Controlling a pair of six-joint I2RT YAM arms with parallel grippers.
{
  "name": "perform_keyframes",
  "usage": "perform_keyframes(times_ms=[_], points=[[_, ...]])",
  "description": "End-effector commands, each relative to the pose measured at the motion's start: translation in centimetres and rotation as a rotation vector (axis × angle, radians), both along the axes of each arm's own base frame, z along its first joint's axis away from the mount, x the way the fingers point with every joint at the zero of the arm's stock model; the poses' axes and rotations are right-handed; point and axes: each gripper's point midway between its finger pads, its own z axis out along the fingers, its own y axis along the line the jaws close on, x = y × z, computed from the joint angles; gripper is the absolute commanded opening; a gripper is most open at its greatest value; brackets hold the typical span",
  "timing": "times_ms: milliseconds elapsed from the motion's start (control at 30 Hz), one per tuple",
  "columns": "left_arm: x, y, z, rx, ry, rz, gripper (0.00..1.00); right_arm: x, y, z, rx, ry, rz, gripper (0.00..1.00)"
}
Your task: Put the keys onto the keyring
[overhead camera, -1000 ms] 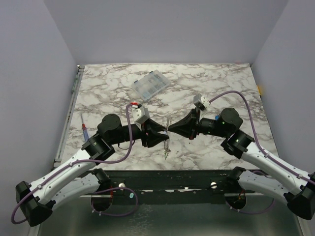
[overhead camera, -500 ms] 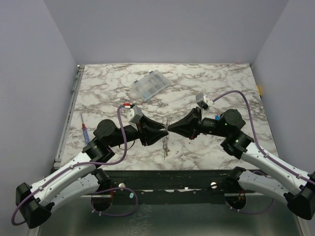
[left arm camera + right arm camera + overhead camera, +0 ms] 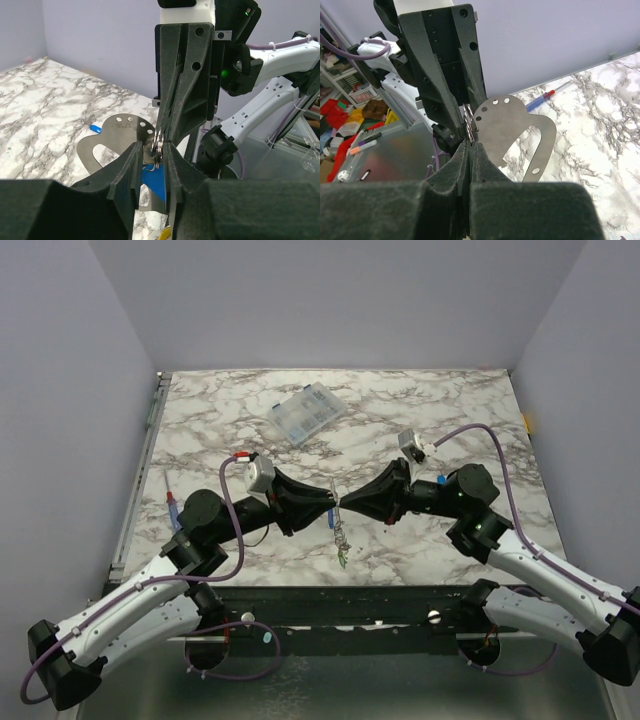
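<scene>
Top view: a green key (image 3: 343, 559) dangles on the near side of the keyring, toward the arm bases, at the end of a short string of small bits. Just above it the left end effector (image 3: 331, 506) and right end effector (image 3: 345, 504) meet tip to tip over the tabletop (image 3: 420, 420). The keyring is edge-on here and hard to make out. The wrist views show it properly: the keyring (image 3: 516, 125) is a flat silver plate with small holes and one big cut-out, held off the tabletop. Right wrist view: the right fingers are pressed together on the keyring's edge. Left wrist view only: the left fingers are narrowly apart, with small wire rings (image 3: 157, 144) between the tips and a blue key hanging below, just beside the keyring. A screwdriver (image 3: 172, 504) lies well left of the keyring, and a clear box (image 3: 307, 412) sits beyond it.
</scene>
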Motion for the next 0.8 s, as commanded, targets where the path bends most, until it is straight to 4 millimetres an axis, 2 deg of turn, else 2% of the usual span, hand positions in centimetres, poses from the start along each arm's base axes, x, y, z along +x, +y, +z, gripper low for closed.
perform_keyframes(times_ms=[0,167,333,433,600,767], points=[[-0.3,-0.3,-0.4,0.006,-0.006,-0.026,0.27,-0.5,0.2,1.1,0.042,-0.019,0.031,0.01],[-0.3,-0.3,-0.6,0.009,-0.011,-0.025,0.26,-0.3,0.4,1.2,0.048,-0.009,0.025,0.01],[-0.4,-0.1,0.1,-0.009,-0.012,-0.017,0.18,-0.7,0.4,0.6,0.035,-0.035,0.05,0.01],[-0.5,0.1,0.7,-0.022,-0.005,-0.016,0.28,-1.2,0.1,0.2,0.019,-0.083,0.067,0.01],[-0.8,0.2,0.8,-0.005,0.027,-0.023,0.3,-1.4,0.0,-0.3,-0.005,-0.124,0.077,0.01],[-0.7,0.8,1.1,0.004,0.064,0.005,0.32,-1.9,-0.1,0.0,0.006,-0.161,0.102,0.01]])
